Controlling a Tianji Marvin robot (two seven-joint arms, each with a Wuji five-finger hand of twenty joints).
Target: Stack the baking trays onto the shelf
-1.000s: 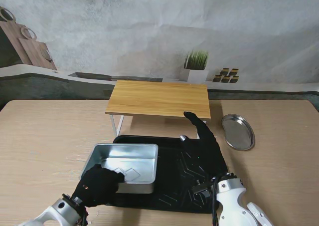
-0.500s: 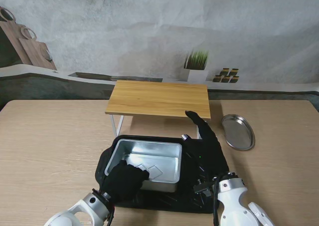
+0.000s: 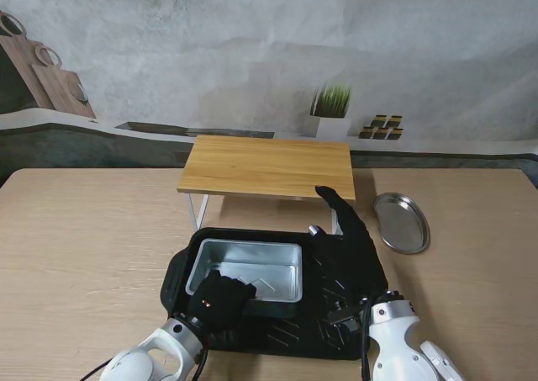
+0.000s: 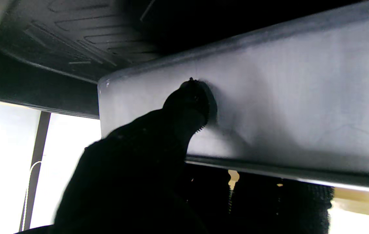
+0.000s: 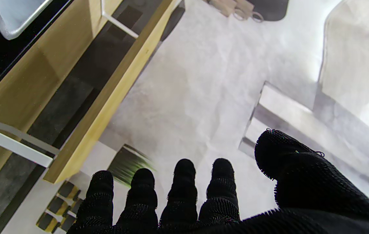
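deep tray [image 3: 245, 267] in flat tray [image 3: 176, 282] | shelf [image 3: 267, 166] behind | oval dish [image 3: 402, 221] right

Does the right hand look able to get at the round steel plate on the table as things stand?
Probably yes. The right hand is open over the black tray, holding nothing, and the round steel plate lies to its right on bare table with nothing between them.
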